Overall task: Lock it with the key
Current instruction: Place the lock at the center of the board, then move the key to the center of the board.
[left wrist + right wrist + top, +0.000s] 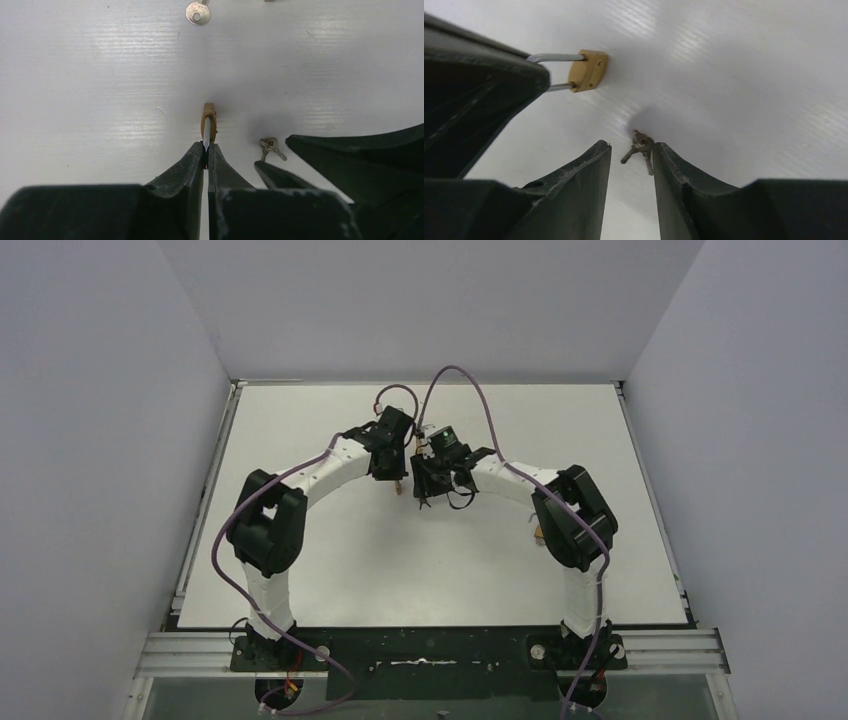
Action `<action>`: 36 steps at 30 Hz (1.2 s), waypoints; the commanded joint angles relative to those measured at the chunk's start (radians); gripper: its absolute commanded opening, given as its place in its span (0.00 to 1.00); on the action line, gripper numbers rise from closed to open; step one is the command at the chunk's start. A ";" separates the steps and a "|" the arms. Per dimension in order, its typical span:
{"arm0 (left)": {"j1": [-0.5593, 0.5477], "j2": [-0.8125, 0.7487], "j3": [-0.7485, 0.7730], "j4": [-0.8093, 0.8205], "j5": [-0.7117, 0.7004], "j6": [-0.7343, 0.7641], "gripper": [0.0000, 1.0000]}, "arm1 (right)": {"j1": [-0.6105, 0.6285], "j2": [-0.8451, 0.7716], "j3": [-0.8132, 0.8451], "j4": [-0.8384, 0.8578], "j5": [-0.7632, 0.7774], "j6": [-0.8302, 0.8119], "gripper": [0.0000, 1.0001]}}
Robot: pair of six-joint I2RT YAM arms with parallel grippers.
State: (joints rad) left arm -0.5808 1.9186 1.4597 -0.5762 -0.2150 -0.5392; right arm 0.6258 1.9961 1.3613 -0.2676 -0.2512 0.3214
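A brass padlock (209,122) with a silver shackle hangs from my left gripper (207,146), which is shut on the shackle just above the white table. The padlock also shows in the right wrist view (588,70) and as a small brass spot in the top view (397,486). A small bunch of two keys (640,146) lies on the table just right of the padlock, also seen in the left wrist view (270,146). My right gripper (632,146) is open, its fingertips close on either side of the keys. Both grippers meet mid-table (425,498).
A single loose silver key (197,12) lies on the table beyond the padlock. The white table (330,570) is walled by grey panels on three sides. A small object (537,533) lies by the right arm's elbow.
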 commanded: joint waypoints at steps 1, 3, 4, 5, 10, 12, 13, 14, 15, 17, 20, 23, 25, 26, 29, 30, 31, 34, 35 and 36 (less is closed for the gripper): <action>-0.005 0.017 0.080 0.006 0.008 0.005 0.02 | 0.045 -0.045 -0.017 0.051 0.043 -0.017 0.37; -0.008 0.020 0.091 -0.003 0.009 0.010 0.07 | 0.059 -0.038 -0.014 0.055 0.059 -0.021 0.35; -0.008 0.021 0.096 -0.006 0.010 0.012 0.10 | 0.066 -0.031 -0.008 0.052 0.064 -0.025 0.34; -0.008 0.021 0.100 -0.009 0.010 0.012 0.13 | 0.068 -0.024 -0.003 0.049 0.069 -0.027 0.33; -0.008 0.019 0.115 -0.022 0.006 0.017 0.20 | 0.071 -0.016 0.004 0.047 0.114 -0.036 0.31; -0.008 0.020 0.122 -0.026 0.005 0.020 0.24 | 0.071 -0.032 -0.007 0.061 0.138 -0.045 0.32; -0.008 0.020 0.125 -0.028 0.006 0.020 0.26 | 0.071 -0.046 -0.018 0.077 0.148 -0.048 0.32; -0.008 0.020 0.127 -0.028 0.006 0.020 0.29 | 0.070 -0.059 -0.029 0.091 0.155 -0.051 0.33; -0.008 0.018 0.128 -0.028 0.006 0.020 0.33 | 0.068 -0.065 -0.033 0.095 0.162 -0.056 0.33; -0.008 0.016 0.130 -0.028 0.005 0.020 0.46 | 0.063 -0.060 -0.024 0.087 0.163 -0.062 0.32; -0.009 -0.007 0.124 -0.024 0.000 0.018 0.58 | 0.055 -0.041 -0.011 0.079 0.147 -0.072 0.25; -0.008 -0.061 0.098 -0.006 -0.013 0.016 0.71 | 0.054 -0.027 -0.008 0.080 0.139 -0.074 0.24; -0.006 -0.093 0.093 -0.005 -0.022 0.017 0.77 | 0.054 -0.018 -0.009 0.083 0.133 -0.074 0.24; -0.004 -0.109 0.090 -0.005 -0.025 0.021 0.78 | 0.055 -0.014 -0.010 0.085 0.129 -0.073 0.24; 0.002 -0.154 0.083 -0.002 -0.021 0.022 0.79 | 0.063 -0.011 -0.016 0.092 0.123 -0.070 0.24; 0.006 -0.170 0.080 0.004 -0.017 0.021 0.79 | 0.065 -0.012 -0.019 0.096 0.122 -0.073 0.24; 0.008 -0.186 0.076 0.008 -0.013 0.018 0.79 | 0.068 -0.015 -0.022 0.100 0.121 -0.072 0.24; 0.020 -0.228 0.067 0.015 -0.002 0.014 0.80 | 0.076 -0.013 -0.025 0.102 0.117 -0.072 0.24; 0.025 -0.239 0.067 0.014 0.004 0.013 0.80 | 0.077 -0.008 -0.023 0.098 0.116 -0.074 0.23; 0.031 -0.251 0.065 0.011 0.008 0.012 0.80 | 0.077 -0.004 -0.022 0.094 0.116 -0.074 0.23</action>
State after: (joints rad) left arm -0.5472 1.8061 1.5002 -0.6479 -0.2607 -0.5369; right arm 0.6895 1.9865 1.3327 -0.1627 -0.1352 0.2642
